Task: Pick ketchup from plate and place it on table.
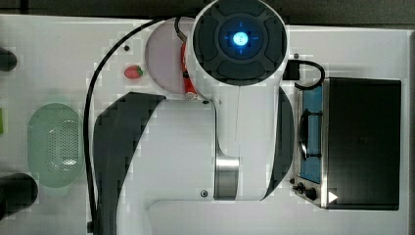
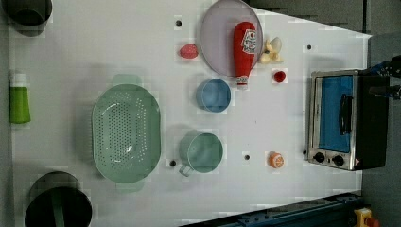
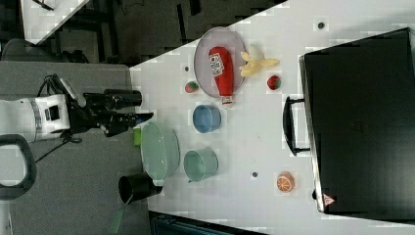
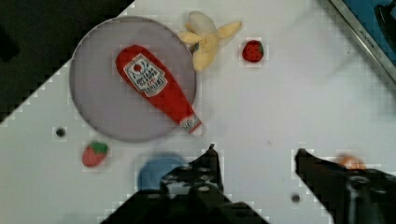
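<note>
The ketchup lay flat on the pale lilac plate, its whitish cap end just past the rim, over the white table. The pincer hung above the table with its jaws apart and nothing between them, well clear of the bottle. In the left view, a peeled banana sat just beside the plate on the left view's right, a strawberry just beside it on the other side, and a blue bowl near the cap. A green perforated basket and a toaster oven stood well apart.
</note>
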